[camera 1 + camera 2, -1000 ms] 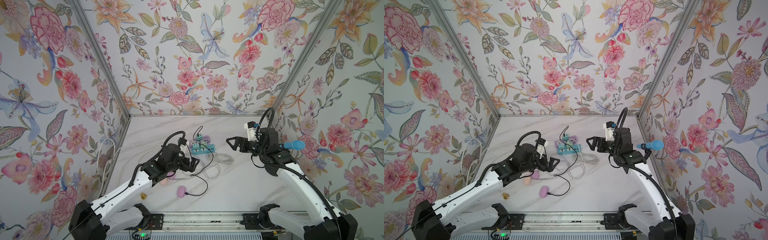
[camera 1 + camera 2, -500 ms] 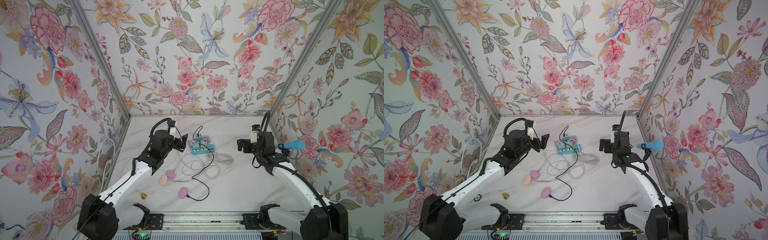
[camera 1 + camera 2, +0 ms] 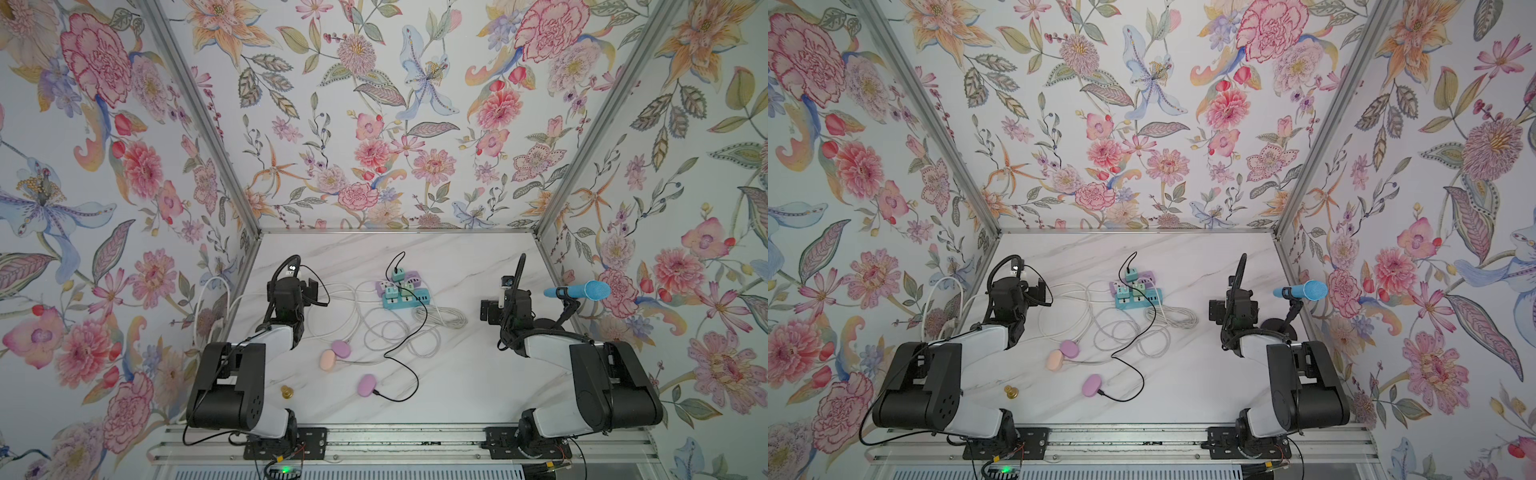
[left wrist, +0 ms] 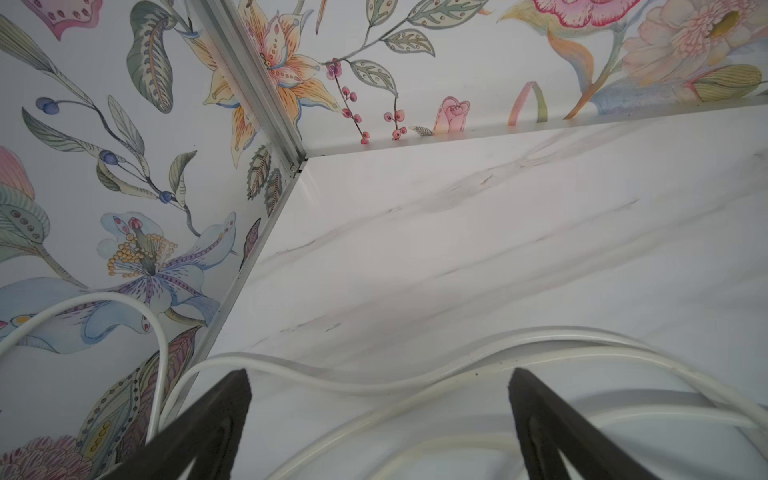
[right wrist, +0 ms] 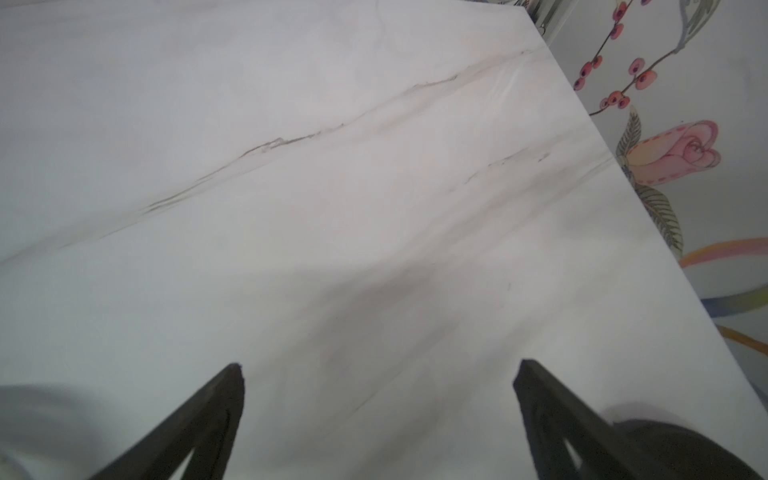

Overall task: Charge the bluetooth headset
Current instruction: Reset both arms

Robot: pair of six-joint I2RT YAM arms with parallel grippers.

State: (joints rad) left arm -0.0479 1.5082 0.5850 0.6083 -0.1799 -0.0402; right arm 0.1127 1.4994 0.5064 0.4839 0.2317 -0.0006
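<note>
While the left gripper (image 4: pixel 379 376) and right gripper (image 5: pixel 379 368) are hanging spread wide and empty, the purple headset case (image 3: pixel 367 385) is lying on the table (image 3: pixel 465 386) (a black cable (image 3: pixel 417 380) is meeting its edge), well apart from both.

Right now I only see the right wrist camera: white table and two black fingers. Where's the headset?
Observer: A purple case lies near the front, left of the middle.
Operator: Is a wire on it?
Observer: A black cable ends at it and runs back to a charger on the strip.
Operator: Is my other hand holding something?
Observer: No. The left gripper is open over white cables, empty.
</note>
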